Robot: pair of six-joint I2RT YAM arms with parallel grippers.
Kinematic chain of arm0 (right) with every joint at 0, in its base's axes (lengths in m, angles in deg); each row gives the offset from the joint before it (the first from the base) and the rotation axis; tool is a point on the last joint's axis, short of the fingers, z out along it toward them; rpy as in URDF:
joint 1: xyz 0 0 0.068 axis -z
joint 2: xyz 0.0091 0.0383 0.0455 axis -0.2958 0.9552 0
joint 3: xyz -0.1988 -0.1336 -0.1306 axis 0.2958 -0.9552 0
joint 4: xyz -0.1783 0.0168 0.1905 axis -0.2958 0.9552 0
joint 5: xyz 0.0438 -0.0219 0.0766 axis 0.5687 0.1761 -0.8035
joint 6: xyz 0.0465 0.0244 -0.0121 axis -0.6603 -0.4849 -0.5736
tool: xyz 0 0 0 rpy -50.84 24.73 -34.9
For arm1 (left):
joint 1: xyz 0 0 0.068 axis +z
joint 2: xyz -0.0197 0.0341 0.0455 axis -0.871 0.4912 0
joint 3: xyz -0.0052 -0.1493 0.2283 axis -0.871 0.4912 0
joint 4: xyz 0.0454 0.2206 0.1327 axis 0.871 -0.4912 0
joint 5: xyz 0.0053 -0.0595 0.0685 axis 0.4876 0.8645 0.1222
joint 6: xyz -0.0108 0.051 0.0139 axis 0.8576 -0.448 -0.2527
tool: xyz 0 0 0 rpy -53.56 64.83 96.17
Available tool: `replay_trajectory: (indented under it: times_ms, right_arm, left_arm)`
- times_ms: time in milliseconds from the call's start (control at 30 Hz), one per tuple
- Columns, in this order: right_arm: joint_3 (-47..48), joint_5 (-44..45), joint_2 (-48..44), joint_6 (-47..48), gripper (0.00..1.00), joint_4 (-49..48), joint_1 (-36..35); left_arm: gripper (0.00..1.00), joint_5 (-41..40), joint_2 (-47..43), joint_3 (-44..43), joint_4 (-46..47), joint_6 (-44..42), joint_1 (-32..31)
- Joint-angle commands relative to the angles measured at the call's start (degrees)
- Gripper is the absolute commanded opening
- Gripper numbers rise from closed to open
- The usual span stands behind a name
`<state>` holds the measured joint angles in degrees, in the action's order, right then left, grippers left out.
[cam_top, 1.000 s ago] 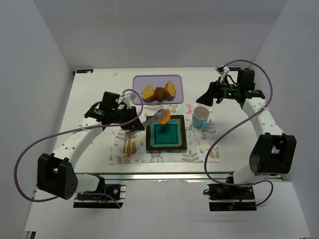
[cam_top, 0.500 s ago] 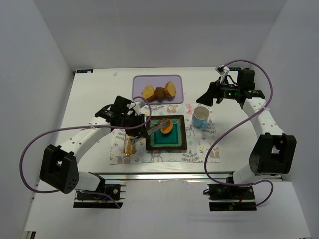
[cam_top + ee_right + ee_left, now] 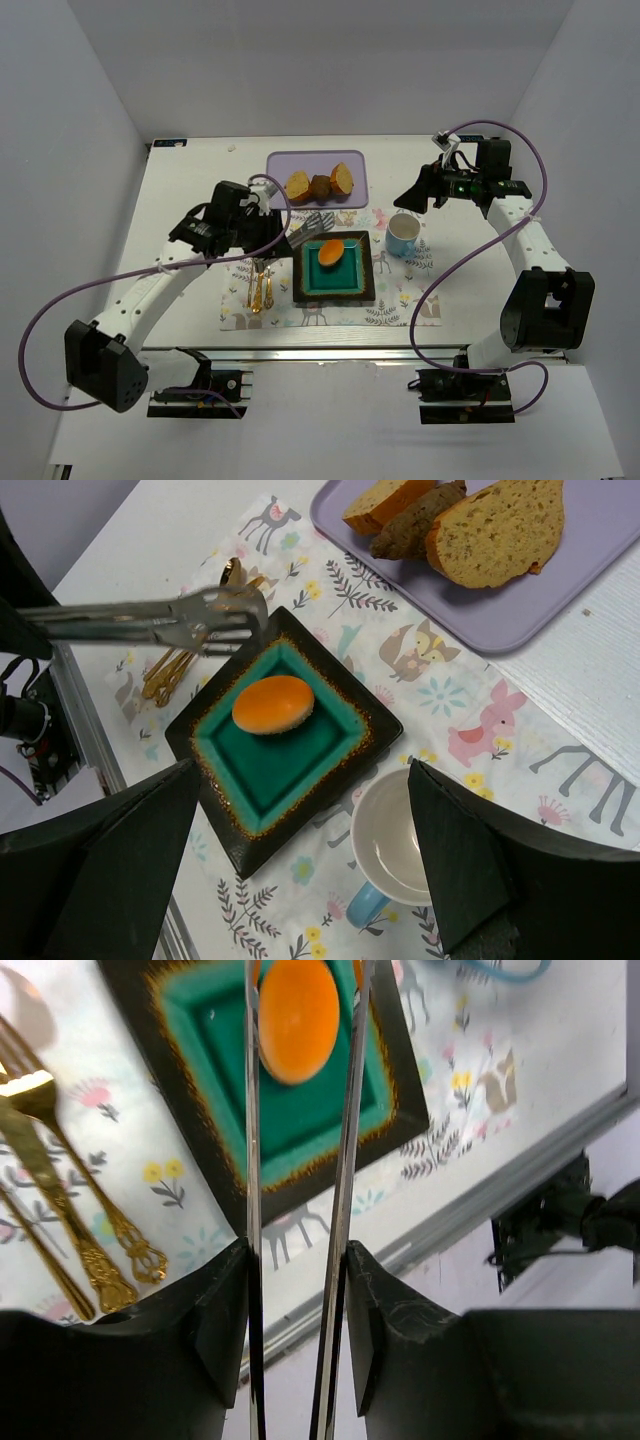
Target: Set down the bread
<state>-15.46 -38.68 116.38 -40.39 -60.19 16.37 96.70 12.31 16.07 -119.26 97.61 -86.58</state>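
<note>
From above, the bread (image 3: 331, 252) lies on the green plate (image 3: 297, 272), toward its far side and apart from every tool. The left gripper (image 3: 268, 236) grips the handle end of metal tongs (image 3: 305, 224), whose tips hang over the plate's far-left corner and hold nothing. The right gripper (image 3: 408, 196) hovers beyond the blue cup (image 3: 403, 236), well clear of the plate.

At the left wrist, the fingers (image 3: 225, 1320) press on the outer faces of the tongs' two blades (image 3: 346, 1160), which stand parted. The bun (image 3: 298, 1015) shows through the gap between them, resting on the plate's green well (image 3: 310, 1125) below. Gold cutlery (image 3: 70, 1220) lies just beside the plate on the mat.

At the right wrist, the gripper's own fingers (image 3: 110, 870) are spread wide with nothing between them. This view confirms the bun (image 3: 273, 703) is free of the tongs (image 3: 150, 620).

The placing looks done, so the risk lies in clearing out. The tips sit close to the plate's rim — a low or sideways pull could catch it and jolt the plate. The bun is smooth and rounded and could roll toward the edge. If the left fingers slacken further, the springy tongs could slip and drop onto the plate or the cutlery.
</note>
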Motion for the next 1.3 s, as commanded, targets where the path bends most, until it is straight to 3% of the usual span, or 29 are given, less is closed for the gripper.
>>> replay_trajectory:
  times_ms: [0,133,200,333,433,700,900,1067,1167,1200,1267]
  right_arm:
    - [0.7,-0.63,-1.99,1.1,0.89,0.1,0.14]
    - [1.05,-0.54,-2.08,1.46,0.89,0.19,0.23]
    - [0.79,-0.28,-2.34,1.81,0.89,0.27,0.23]
    - [0.61,-0.71,-2.52,1.99,0.89,0.27,0.14]
    - [1.05,-0.98,-2.69,2.68,0.89,0.62,0.23]
    - [2.55,-1.07,-2.87,4.45,0.89,2.91,3.12]
    - [2.28,-0.89,-3.31,4.71,0.89,3.96,3.57]
    - [2.28,1.12,-3.4,2.17,0.89,3.53,3.65]
    - [2.2,9.61,-3.75,-4.24,0.89,2.21,3.65]
    - [2.02,12.09,-4.01,-6.69,0.89,1.16,3.65]
    - [1.58,17.27,-4.62,-7.24,0.89,0.19,3.65]
  left_arm:
    - [0.5,-4.92,-4.04,-2.75,1.2,1.62,2.0]
    - [0.44,-9.57,-4.92,-1.09,-0.28,1.09,8.93]
    - [0.41,-13.51,-5.45,0.4,-0.29,-0.66,16.3]
    - [0.42,-20.56,-4.49,5.58,5.4,-5.14,30.61]
    - [0.44,-23.36,-1.42,9.1,11.02,-8.12,35.04]
    - [0.56,-26.37,6.32,16.66,21.32,-10.95,37.86]
    - [0.73,-25.15,13.0,17.55,19.49,-9.9,39.27]
    - [0.85,-23.48,10.38,18.43,18.78,-8.32,40.32]
    - [0.87,-21.81,5.91,18.25,18.17,-7.09,40.68]
    - [0.98,-21.54,4.23,18.16,17.82,-6.74,40.68]
    - [0.98,-20.5,0.89,17.37,17.03,-4.98,40.68]
